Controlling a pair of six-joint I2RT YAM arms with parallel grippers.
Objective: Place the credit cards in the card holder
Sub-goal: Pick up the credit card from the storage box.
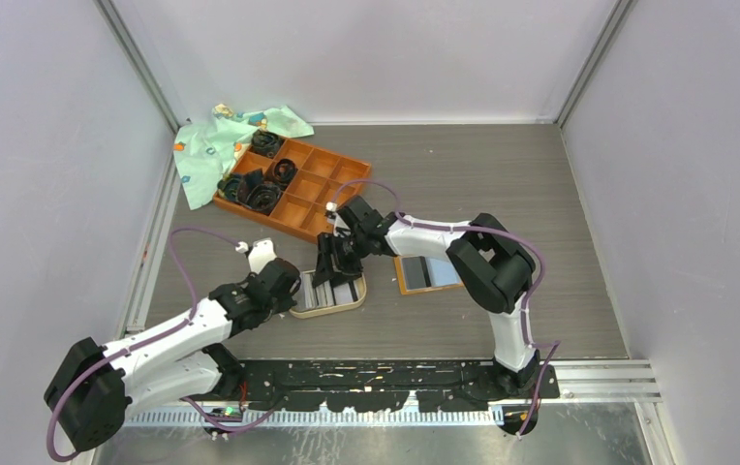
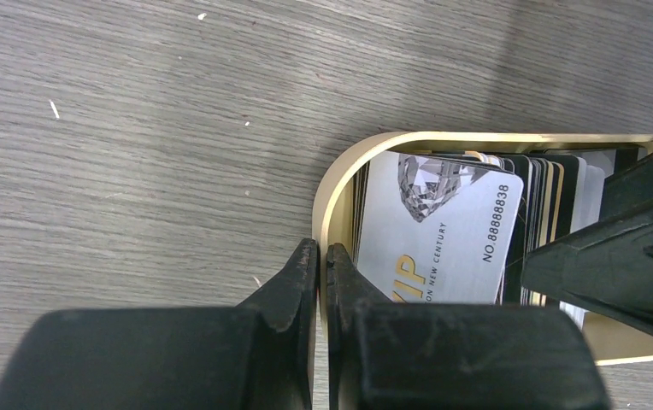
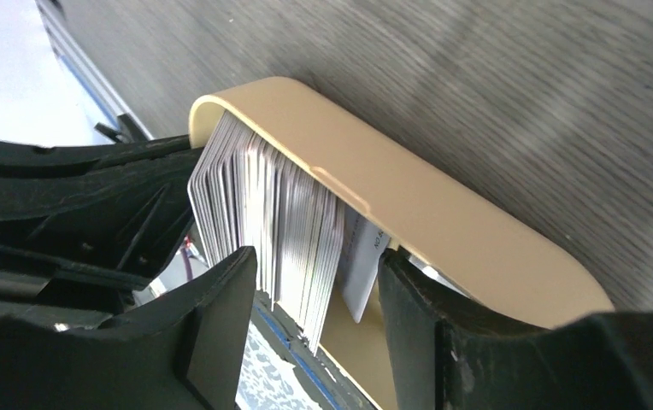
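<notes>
grippers: two — left gripper (image 2: 322,254), right gripper (image 3: 316,260)
cards (image 2: 434,235): one stack, uncounted
dish (image 2: 330,186): one
card holder (image 1: 427,274): one
tray (image 1: 332,184): one
cloth (image 1: 201,155): one
black coils (image 1: 262,197): several

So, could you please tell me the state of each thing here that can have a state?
Small flat orange leather-like card holder: open, lying flat.
Oval tan-rimmed dish: full of cards.
Thin silver and black plastic credit cards: standing on edge inside it.
left gripper: shut, seemingly on the dish rim.
right gripper: open, straddling the cards.
Orange-brown compartment tray: partly filled.
Green cloth: crumpled.
</notes>
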